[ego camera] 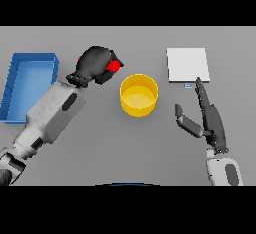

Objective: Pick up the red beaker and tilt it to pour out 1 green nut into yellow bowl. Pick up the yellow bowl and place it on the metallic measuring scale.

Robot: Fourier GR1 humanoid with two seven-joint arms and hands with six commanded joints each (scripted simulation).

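Head view shows the left hand (94,64) curled round the red beaker (115,66) just left of the yellow bowl (139,94), so tilting comes next, while the right hand (211,120) rests flat-fingered near the scale (187,64).

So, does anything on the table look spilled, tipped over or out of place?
Nothing stands out. The yellow bowl sits upright, with no nut visible on the table. The left hand is wrapped round the red beaker; the right hand is open near the metallic scale. A blue tray lies at left.
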